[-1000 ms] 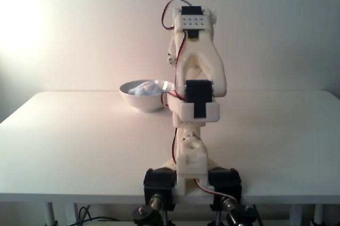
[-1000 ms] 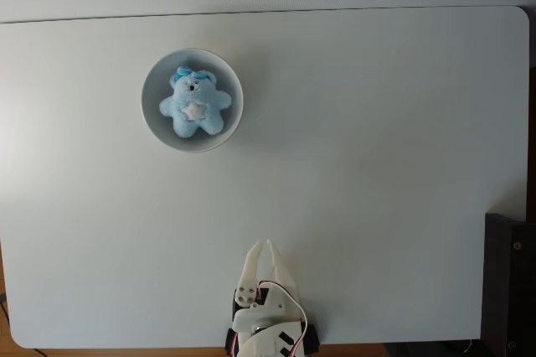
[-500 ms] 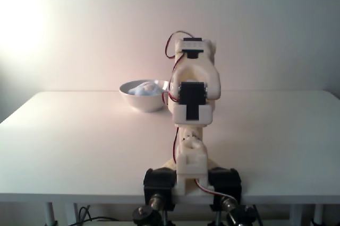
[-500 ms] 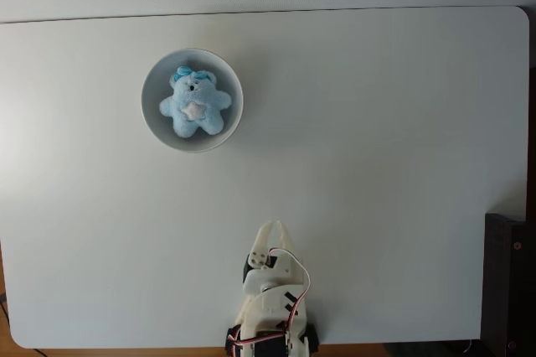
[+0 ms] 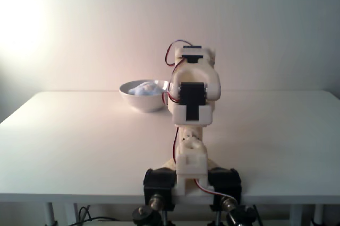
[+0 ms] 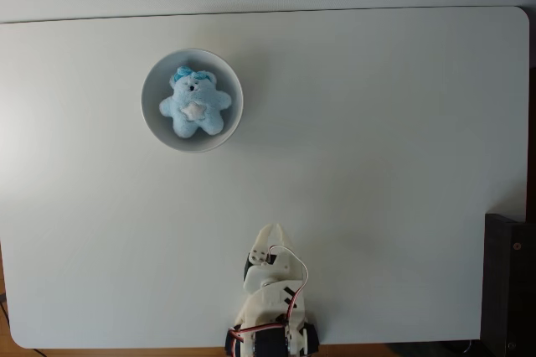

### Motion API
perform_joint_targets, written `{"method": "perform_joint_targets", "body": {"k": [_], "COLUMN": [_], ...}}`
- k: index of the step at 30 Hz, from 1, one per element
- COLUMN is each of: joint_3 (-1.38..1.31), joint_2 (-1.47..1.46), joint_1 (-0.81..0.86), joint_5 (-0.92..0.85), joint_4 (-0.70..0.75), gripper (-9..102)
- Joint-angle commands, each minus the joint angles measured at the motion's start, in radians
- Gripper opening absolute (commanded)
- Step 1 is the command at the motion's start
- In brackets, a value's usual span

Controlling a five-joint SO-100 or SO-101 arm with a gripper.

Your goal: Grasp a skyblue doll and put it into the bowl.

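Fixed view from above: skyblue doll [image 6: 195,105] lying inside the bowl [image 6: 152,119], upper left of table [image 6: 377,139]. Gripper [image 6: 271,231] folding back by the base, empty, fingers pressed together.

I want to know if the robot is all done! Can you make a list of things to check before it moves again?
1. Skyblue doll inside the bowl: ok.
2. Bowl upright on the table: ok.
3. Hand away from the bowl: ok, folded back near the arm's base.
4. Hand holding nothing: ok, nothing seen in it.
5. Hand open or shut: shut.
6. Doll sitting fully below the rim: cannot tell; the side view shows it poking up a little.
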Motion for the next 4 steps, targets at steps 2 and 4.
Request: {"method": "perform_joint_targets", "body": {"k": [2,4], "joint_3": [0.000,0.000], "joint_2": [0.002,0.002], "joint_1": [-0.005,0.000], "joint_5": [-0.009,-0.009], "joint_4": [-0.008,-0.003], "gripper": [0,0]}}
